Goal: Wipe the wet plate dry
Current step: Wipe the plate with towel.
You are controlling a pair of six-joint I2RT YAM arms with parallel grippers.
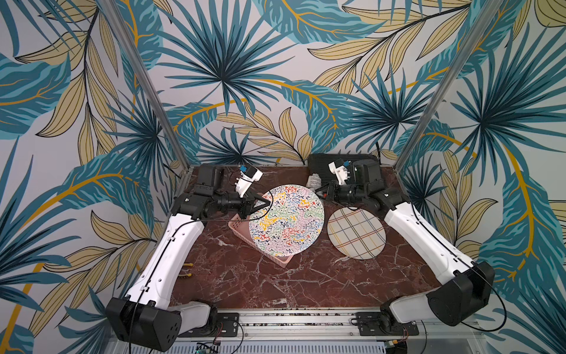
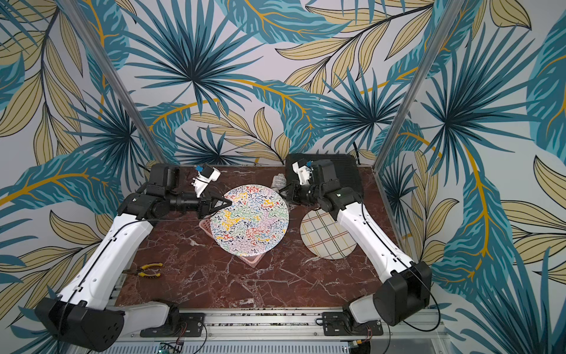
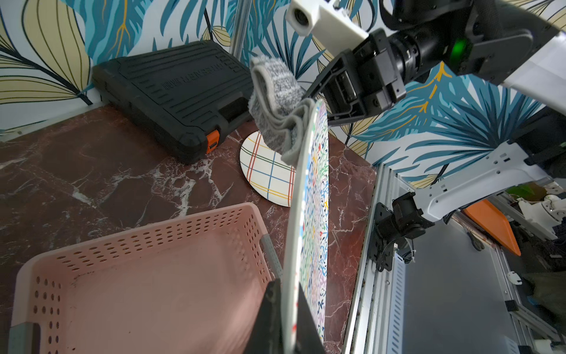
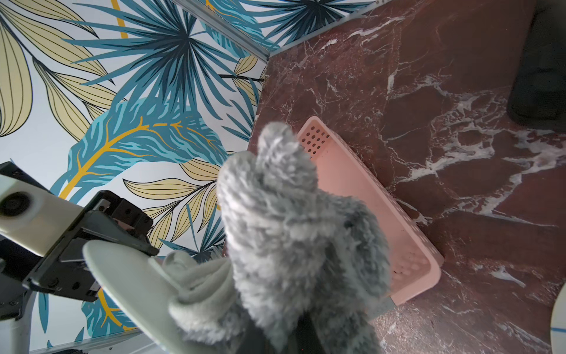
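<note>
A pink perforated plastic basket (image 1: 238,226) and a round checked plate (image 1: 356,233) are seen on the red marble surface (image 1: 275,285), backed by a black plastic tool case (image 3: 171,92); yellow-handled pliers (image 2: 148,269) are set well apart.

Top pair looks down on table (image 1: 275,285); wrist cams close, share basket (image 3: 183,221).

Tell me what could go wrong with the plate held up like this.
The left gripper pinches the patterned plate only at its rim; a push from the grey cloth at the opposite rim could lever it loose onto the pink basket. The bunched cloth may wipe only the edge.
</note>
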